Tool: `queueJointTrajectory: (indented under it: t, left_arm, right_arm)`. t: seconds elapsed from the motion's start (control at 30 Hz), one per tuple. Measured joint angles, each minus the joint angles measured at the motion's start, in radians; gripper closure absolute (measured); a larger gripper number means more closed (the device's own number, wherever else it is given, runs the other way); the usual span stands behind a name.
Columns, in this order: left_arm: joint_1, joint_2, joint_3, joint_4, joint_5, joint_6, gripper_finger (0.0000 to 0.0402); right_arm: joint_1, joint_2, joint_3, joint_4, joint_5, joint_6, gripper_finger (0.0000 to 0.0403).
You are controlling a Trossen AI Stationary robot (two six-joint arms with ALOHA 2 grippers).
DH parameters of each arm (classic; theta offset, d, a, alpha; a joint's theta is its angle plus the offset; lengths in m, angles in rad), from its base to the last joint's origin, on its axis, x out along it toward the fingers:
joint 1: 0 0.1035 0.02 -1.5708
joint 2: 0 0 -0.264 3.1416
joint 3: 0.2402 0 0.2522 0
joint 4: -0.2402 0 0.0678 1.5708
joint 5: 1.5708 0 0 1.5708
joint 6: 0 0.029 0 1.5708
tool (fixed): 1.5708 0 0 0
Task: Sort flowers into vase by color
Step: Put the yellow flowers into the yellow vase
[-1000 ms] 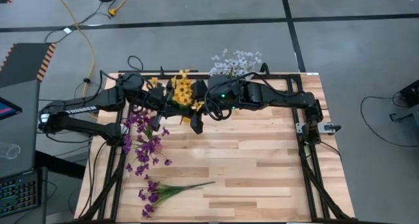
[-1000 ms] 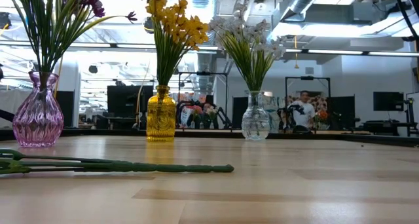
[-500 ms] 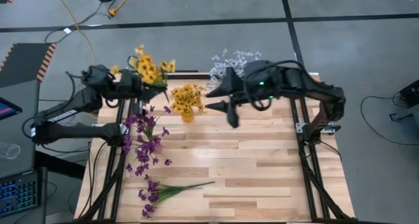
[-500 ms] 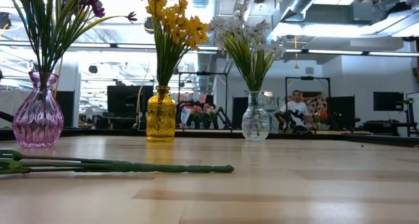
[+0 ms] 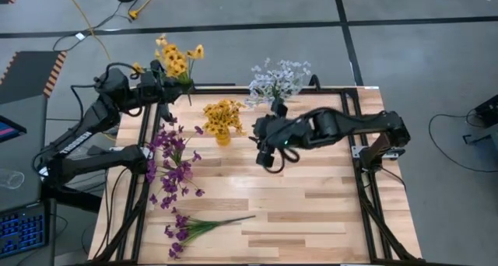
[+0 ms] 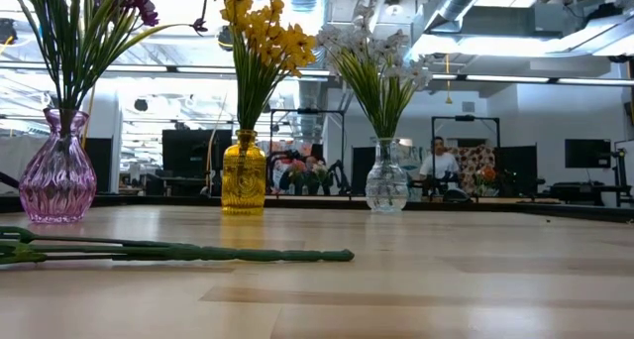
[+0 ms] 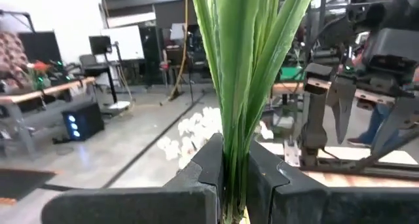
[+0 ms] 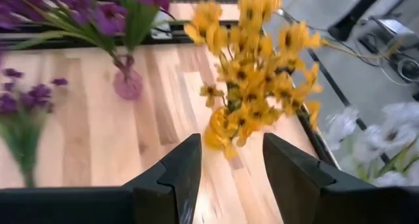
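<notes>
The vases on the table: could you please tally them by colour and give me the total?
Pink vase: 1
Amber-yellow vase: 1
Clear vase: 1
Total: 3

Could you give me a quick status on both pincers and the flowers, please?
Left pincer shut on yellow flowers, off table. Right pincer open, empty, near yellow vase. Nothing blocking.
</notes>
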Motion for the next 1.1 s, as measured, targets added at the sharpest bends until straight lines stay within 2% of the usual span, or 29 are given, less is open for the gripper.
queueJointTrajectory:
  t: [0.17,0.33,0.47,0.6,0.73,0.97,1.1]
  left_arm:
    - [0.061,-0.002,-0.061,0.009,0.059,-0.014,0.0381]
    - [0.097,-0.034,-0.183,0.13,0.113,-0.057,0.0381]
    - [0.115,-0.075,-0.32,0.3,0.119,-0.11,0.0381]
    - [0.115,-0.096,-0.442,0.46,0.121,-0.16,0.0381]
    - [0.114,-0.094,-0.523,0.577,0.119,-0.195,0.0381]
    - [0.114,-0.092,-0.567,0.617,0.091,-0.198,0.0381]
    - [0.114,-0.091,-0.579,0.629,0.09,-0.197,0.0381]
  right_arm:
    - [0.022,-0.049,-0.217,0.165,0.056,0.053,0.0213]
    - [0.038,-0.142,-0.512,0.427,0.108,0.116,0.0214]
    - [0.037,-0.217,-0.78,0.749,0.145,0.136,0.0214]
    - [0.026,-0.197,-0.985,1.095,0.144,0.136,0.0214]
    - [0.006,-0.117,-1.052,1.278,0.141,0.138,0.0214]
    - [-0.051,0.082,-1.045,1.5,0.139,0.105,0.0214]
    - [-0.082,0.186,-1.005,1.569,0.138,0.104,0.0214]
